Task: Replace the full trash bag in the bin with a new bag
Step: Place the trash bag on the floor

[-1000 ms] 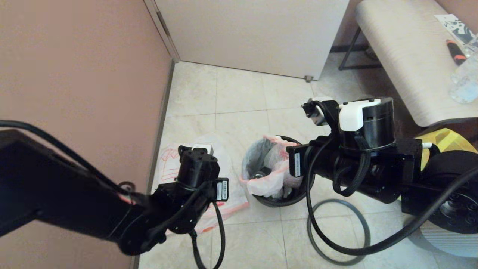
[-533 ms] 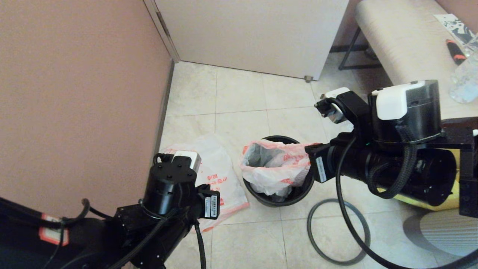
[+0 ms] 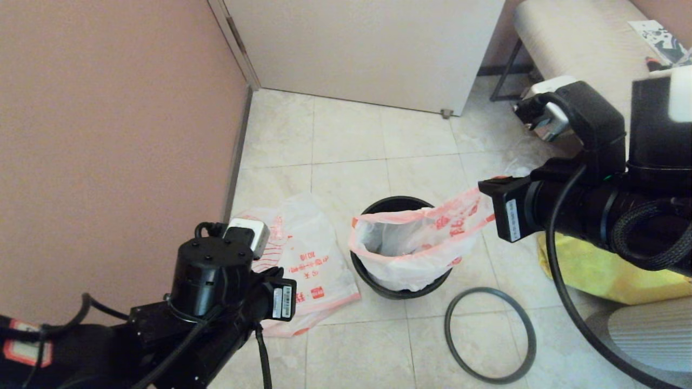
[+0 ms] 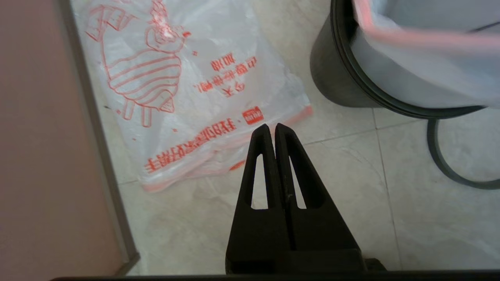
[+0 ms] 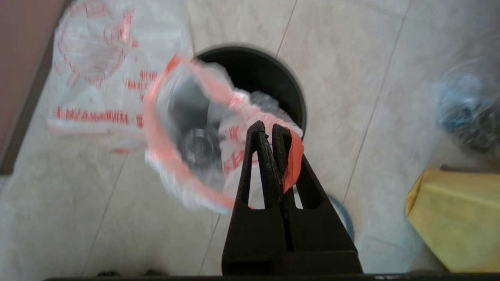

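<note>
The full trash bag [image 3: 416, 243] sits in the black bin [image 3: 400, 293], its mouth stretched up toward the right. My right gripper [image 5: 269, 127] is shut on the bag's orange-red handle [image 5: 293, 164], above and right of the bin [image 5: 273, 78]. A bottle shows through the bag [image 5: 183, 156]. The new bag [image 3: 308, 259] lies flat on the floor left of the bin, striped cartoon figure up. My left gripper [image 4: 270, 128] is shut on nothing, low over the tiles by the new bag's [image 4: 187, 89] near edge, left of the bin [image 4: 336, 82].
A thin dark grey hoop [image 3: 489, 335] lies on the floor right of the bin. A yellow tote [image 3: 594, 270] and a clear bag of dark items [image 5: 468, 105] are further right. The pink wall [image 3: 108, 135] runs close on the left; a bench [image 3: 584, 65] stands back right.
My right arm has risen and swung right, drawing the full bag's handle and mouth up out of the bin. My left arm has pulled back toward me, uncovering the new bag.
</note>
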Motion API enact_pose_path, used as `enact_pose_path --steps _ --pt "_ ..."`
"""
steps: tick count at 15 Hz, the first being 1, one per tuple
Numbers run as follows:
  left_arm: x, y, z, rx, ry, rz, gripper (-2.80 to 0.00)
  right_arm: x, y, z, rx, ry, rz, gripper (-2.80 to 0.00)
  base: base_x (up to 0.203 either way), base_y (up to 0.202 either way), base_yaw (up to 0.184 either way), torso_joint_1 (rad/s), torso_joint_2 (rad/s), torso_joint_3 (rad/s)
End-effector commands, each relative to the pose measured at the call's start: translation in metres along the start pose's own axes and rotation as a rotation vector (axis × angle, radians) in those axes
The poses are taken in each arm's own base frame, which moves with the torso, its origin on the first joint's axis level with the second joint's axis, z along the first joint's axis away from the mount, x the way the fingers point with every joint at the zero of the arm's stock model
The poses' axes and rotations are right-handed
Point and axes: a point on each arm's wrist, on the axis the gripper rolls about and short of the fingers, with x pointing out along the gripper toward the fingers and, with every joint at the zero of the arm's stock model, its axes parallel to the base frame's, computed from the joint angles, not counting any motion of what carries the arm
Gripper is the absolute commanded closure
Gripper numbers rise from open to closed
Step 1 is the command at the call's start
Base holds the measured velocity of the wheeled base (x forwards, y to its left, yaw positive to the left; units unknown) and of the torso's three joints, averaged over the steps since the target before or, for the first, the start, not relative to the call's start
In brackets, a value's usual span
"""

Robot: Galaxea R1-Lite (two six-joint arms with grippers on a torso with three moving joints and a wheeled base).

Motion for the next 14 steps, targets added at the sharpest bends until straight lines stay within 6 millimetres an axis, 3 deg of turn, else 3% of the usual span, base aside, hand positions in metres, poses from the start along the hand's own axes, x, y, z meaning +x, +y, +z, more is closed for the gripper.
enact_pose_path --steps 1,4,9,14 --pt "-0.002 0.007 0.003 -0.019 -0.017 0.019 0.0 -0.013 -0.006 0.007 0.015 -0.04 -0.01 0.0 0.0 0.0 0.0 0.0 0.0 0.0" --pt "0.0 0.008 -0.004 -0.01 0.009 0.027 0.0 -0.032 -0.027 0.017 0.036 -0.098 -0.111 0.0 0.0 0.0 0.0 0.0 0.0 0.0" --pt "-0.002 0.004 -0.006 -0.006 -0.009 0.032 0.0 -0.095 -0.06 0.034 0.057 -0.245 -0.22 0.0 0.0 0.0 0.0 0.0 0.0 0.0" --pt "-0.001 0.005 -0.009 -0.001 -0.001 0.035 0.0 -0.122 -0.077 0.066 0.081 -0.376 -0.293 0.0 0.0 0.0 0.0 0.0 0.0 0.0"
